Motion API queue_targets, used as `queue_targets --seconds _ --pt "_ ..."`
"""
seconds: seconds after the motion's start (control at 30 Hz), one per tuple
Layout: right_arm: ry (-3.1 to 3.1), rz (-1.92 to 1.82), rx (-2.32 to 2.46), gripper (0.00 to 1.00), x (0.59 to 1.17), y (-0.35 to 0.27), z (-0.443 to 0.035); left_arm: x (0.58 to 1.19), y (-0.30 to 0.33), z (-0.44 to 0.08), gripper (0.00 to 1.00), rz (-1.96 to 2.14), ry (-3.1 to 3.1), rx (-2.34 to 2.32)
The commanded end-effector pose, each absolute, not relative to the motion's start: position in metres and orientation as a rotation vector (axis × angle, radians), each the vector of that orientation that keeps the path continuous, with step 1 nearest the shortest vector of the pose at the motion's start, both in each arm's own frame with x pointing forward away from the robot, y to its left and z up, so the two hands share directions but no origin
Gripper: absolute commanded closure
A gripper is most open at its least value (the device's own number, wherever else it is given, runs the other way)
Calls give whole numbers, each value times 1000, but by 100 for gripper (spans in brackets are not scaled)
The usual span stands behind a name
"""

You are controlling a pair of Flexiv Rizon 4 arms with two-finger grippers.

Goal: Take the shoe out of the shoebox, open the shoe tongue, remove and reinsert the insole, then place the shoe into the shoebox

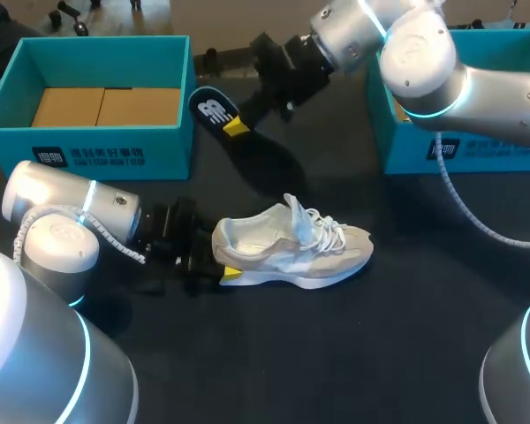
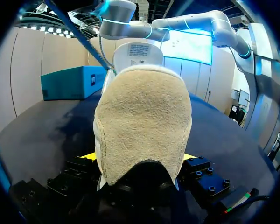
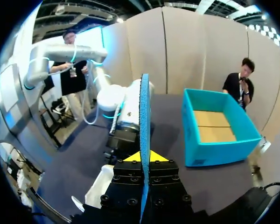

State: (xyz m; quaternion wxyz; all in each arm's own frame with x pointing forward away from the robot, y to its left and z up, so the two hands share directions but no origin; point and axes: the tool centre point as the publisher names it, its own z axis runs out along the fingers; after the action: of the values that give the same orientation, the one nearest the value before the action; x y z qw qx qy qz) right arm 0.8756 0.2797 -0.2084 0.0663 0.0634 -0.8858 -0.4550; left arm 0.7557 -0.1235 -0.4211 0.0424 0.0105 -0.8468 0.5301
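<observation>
Shoe (image 2: 142, 126) outside shoebox (image 1: 115, 152); cardboard (image 1: 106, 106) inside

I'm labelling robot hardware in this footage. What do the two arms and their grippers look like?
The left arm and right arm are rounded silver-grey tubes with glowing cyan rings at the joints and a white cable looping alongside each. The left gripper and right gripper are black, blocky and studded with bolts, each with two fingers ending in bright yellow tips.
</observation>
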Motion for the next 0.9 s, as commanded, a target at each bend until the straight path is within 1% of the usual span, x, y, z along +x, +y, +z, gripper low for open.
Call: queue_targets --seconds 0.03,0.3,0.4,0.9 --pt "-2870 -1510 18 100 872 275 -198 756 -124 -421 100 1617 -2592 32" --pt "-2808 -1693 -37 100 882 275 -180 756 -124 -421 100 1617 -2592 32" --pt "-2769 -1811 -144 100 886 271 -171 756 -124 -421 100 1617 -2592 32" --pt "-2769 -1811 -144 100 886 271 -171 756 -124 -421 100 1617 -2592 32"
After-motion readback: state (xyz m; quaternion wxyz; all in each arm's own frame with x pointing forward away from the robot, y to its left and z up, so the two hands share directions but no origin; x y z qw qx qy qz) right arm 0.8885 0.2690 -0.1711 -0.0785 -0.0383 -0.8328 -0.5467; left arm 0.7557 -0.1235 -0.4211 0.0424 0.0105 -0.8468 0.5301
